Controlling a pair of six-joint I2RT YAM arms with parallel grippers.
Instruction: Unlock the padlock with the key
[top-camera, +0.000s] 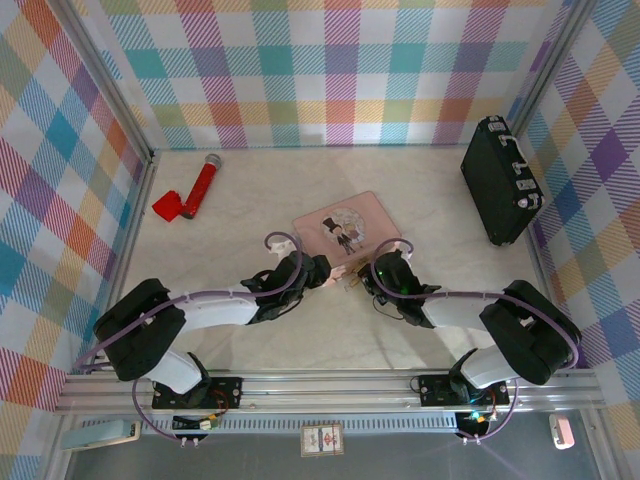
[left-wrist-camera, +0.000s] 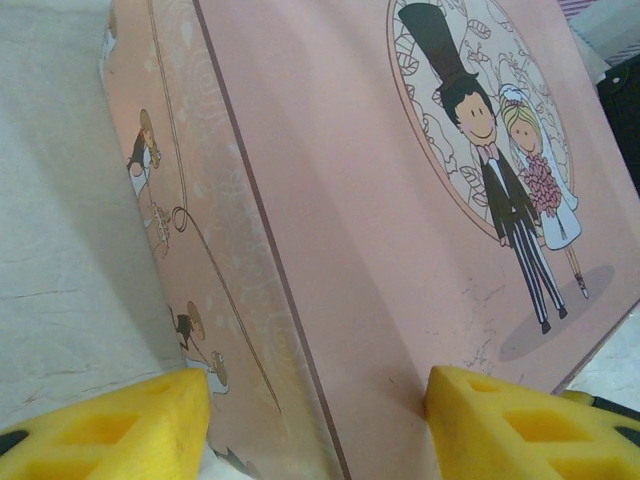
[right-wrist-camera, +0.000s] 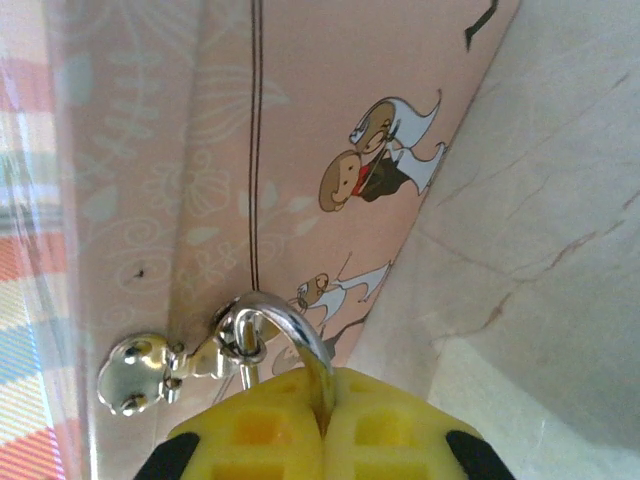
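pinching the padlock (right-wrist-camera: 288, 322) by the foot of its silver shackle, the right gripper (right-wrist-camera: 325, 415) is clenched tight, its two yellow pads meeting with no gap. the shackle curves up out of the seam between the pads and loops through the small ring of the silver hasp (right-wrist-camera: 150, 370) on the side wall of the pink tin (left-wrist-camera: 330, 200). the brass body is hidden behind the pads, so how it sits cannot be told. the padlock thus hangs at the tin's near side wall, hooked to the hasp. the left gripper (left-wrist-camera: 315, 425) grasps the tin itself: its yellow fingers (left-wrist-camera: 110, 425) stand apart, one at the bottom edge of the side wall and one on the picture lid, with the tin's thickness filling the space between them near a corner. the lid shows a cartoon groom in a top hat and a bride with a bouquet inside a round frame. from above, both grippers meet at the tin's near edge in the middle of the pale marbled table (top-camera: 300, 340), the left at the near-left corner, the right just beside it. a red-handled tool (top-camera: 190, 195) lies well apart toward the far left, and a black case (top-camera: 500, 180) stands by the right wall.
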